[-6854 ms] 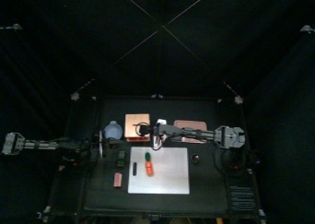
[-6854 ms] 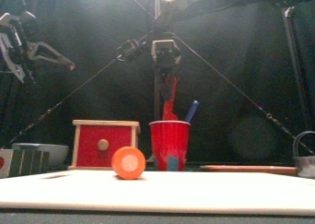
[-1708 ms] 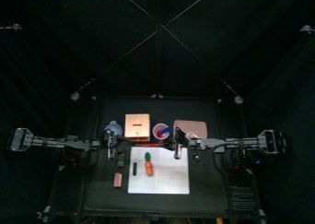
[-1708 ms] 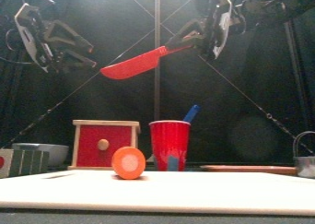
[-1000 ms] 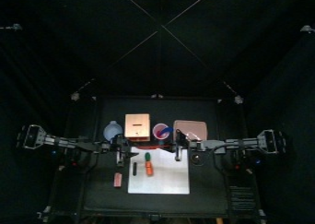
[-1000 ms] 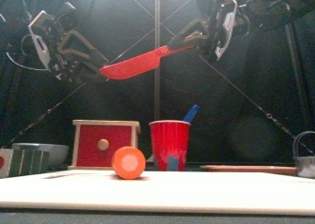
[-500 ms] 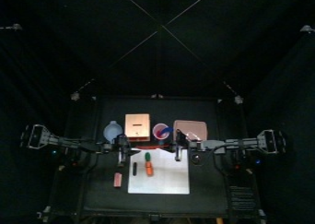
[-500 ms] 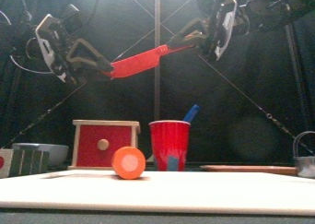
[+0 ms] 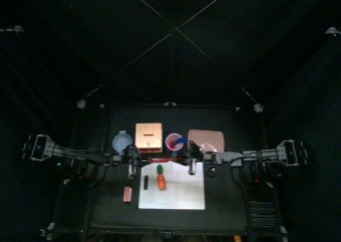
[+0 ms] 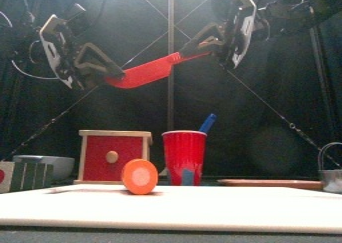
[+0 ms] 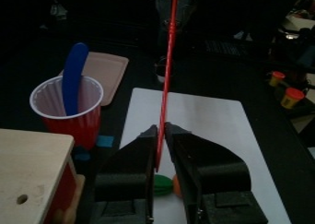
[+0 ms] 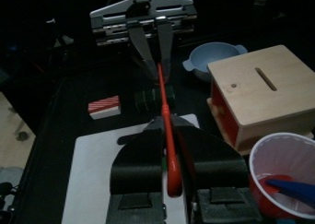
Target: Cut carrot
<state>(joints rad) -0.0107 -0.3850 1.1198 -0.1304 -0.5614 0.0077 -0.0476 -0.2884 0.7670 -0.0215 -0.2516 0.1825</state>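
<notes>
- Front view shows a long red plastic knife (image 10: 150,70) held in the air in the upper middle of the frame, spanning between the two arms and sloping down toward the left.
- Right end effector (image 10: 222,49), upper right of that frame, has its jaws narrowed on the knife's handle end; the right wrist view shows the red handle (image 12: 168,145) running straight up between its jaws.
- Left end effector (image 10: 103,74), upper left, sits at the blade's far end; in the left wrist view the thin red blade (image 11: 167,76) passes between its two jaws, which stand close on either side of it. Whether they already pinch it I cannot tell.
- Small orange-red carrot with a green tip (image 9: 159,178) lies on the white rectangular cutting board (image 9: 180,191) at its upper-left part in the top view, below both arms; head-on in the front view it shows as a round orange end (image 10: 139,175) at the lower middle.
- Red plastic cup (image 10: 186,157) and a wooden box (image 10: 112,155) stand behind on the black worktop (image 9: 226,196).
- Judgement: the step in hand looks like a handover or two-handed steadying of the knife, with no cut made.
- Next move likely calls for a firm hold on the knife, then lowering the blade squarely across the carrot.
</notes>
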